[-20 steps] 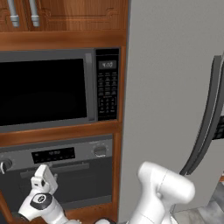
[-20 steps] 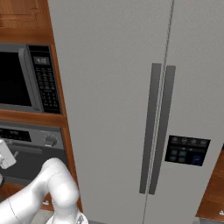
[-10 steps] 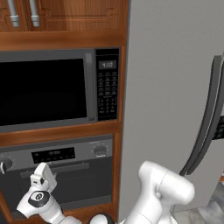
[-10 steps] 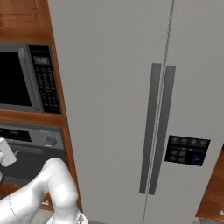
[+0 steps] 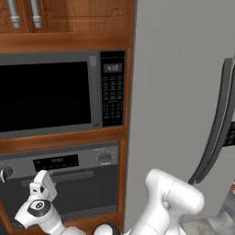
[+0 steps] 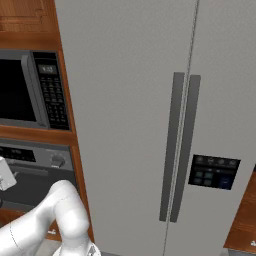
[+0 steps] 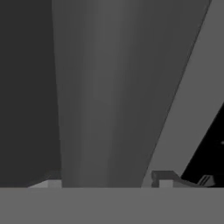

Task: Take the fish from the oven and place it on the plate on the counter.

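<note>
Both base views face the oven point(image 5: 69, 183) wall; hand view sits close against it.

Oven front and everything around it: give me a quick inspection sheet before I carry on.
Surface: no counter seen.
Job's things: oven door shut, bar handle close before the hand camera; fish and plate not seen.
Clutter: nothing seen.
Grippers: gripper at the handle, one fingertip either side; contact unclear.
Cables: nothing seen.
Surroundings: microwave above the oven, grey fridge on the right, wood cabinets on top.
</note>
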